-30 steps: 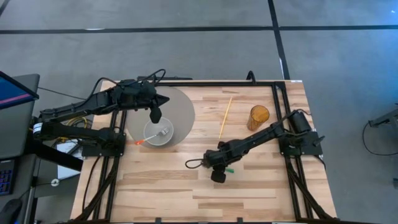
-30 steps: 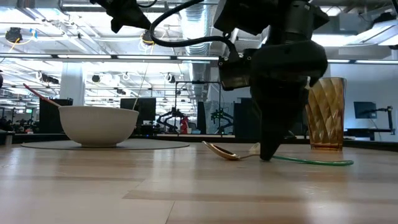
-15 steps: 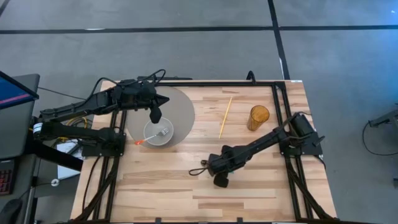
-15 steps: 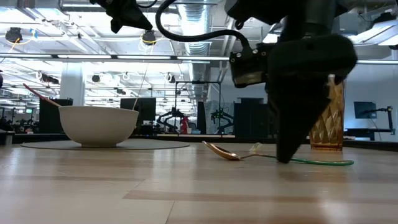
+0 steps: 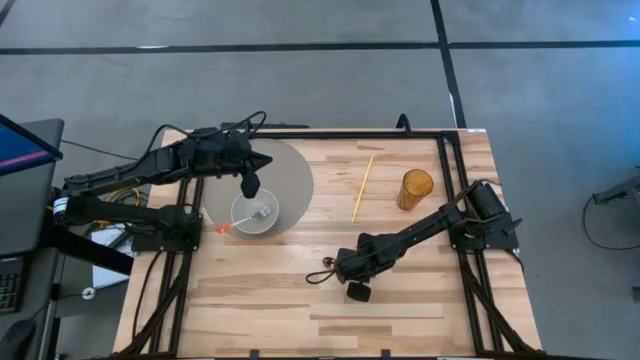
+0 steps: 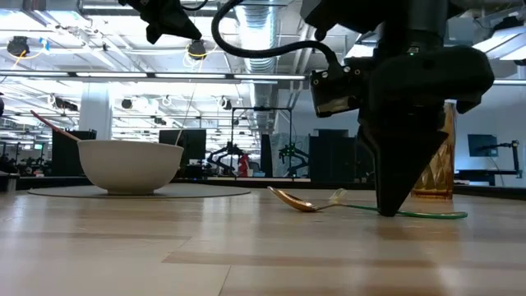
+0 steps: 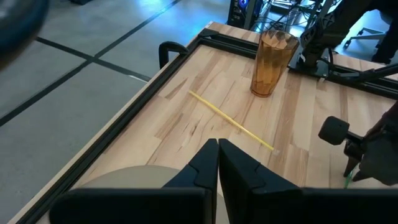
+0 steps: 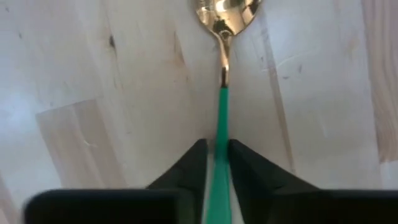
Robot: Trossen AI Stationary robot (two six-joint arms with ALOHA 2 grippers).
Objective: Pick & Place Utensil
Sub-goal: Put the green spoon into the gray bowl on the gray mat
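A spoon with a gold bowl (image 8: 227, 14) and a green handle (image 8: 220, 118) lies flat on the wooden table; the low view shows it as the spoon (image 6: 306, 203). My right gripper (image 5: 350, 278) stands on it, closing on the handle. My left gripper (image 5: 249, 186) hangs shut above the white bowl (image 5: 255, 215), touching nothing. The bowl rests on a round grey mat (image 5: 292, 178) and holds a red-handled fork (image 5: 250, 218). In the high view the right arm hides the spoon. My right gripper is closing on the spoon's green handle (image 8: 219, 146) between its two fingers (image 8: 189, 163), about midway along. The fingers come down from above, nearly upright, and straddle the handle with the gold bowl ahead of them. The spoon lies flat on the table (image 6: 427, 215).
An amber ribbed cup (image 5: 415, 187) stands upright toward the far right. A thin yellow stick (image 5: 362, 187) lies on the wood between mat and cup. A black frame rail (image 5: 446, 160) runs around the table. Bare wood (image 5: 260, 300) stretches along the near side.
My right gripper has moved along the spoon's handle, away from the gold bowl toward the table's near right, and has settled down over the green part. The spoon has stayed where it lay. The left arm has kept still.
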